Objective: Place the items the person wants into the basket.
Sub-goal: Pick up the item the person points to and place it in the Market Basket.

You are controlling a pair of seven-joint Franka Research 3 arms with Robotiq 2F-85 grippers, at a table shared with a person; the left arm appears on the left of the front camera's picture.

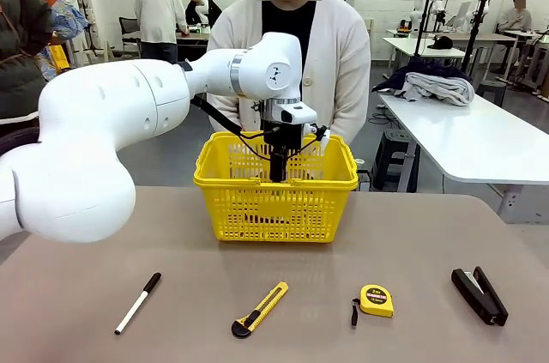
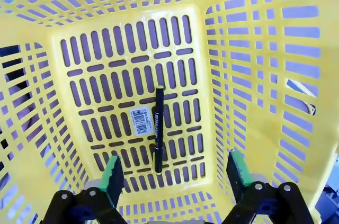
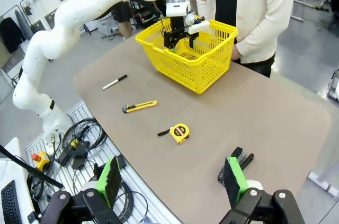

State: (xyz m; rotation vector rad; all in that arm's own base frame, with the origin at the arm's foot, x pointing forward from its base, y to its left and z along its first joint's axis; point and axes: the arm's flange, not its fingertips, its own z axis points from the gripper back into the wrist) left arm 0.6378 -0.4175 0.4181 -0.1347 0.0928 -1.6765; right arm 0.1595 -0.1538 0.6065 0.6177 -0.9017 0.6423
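- Currently, the left gripper is lowered into the basket at the centre of the front view, its jaws set apart with nothing between them.
- The pen is seen lying flat on the basket floor, mid-frame in the left wrist view, just beside a barcode label.
- Along the bottom of the front view, the marker, utility knife, tape measure and stapler are spread apart on the table.
- The right gripper is held at the bottom of its wrist view, jaws wide apart and empty.
- The person is seen behind the basket, upper centre.
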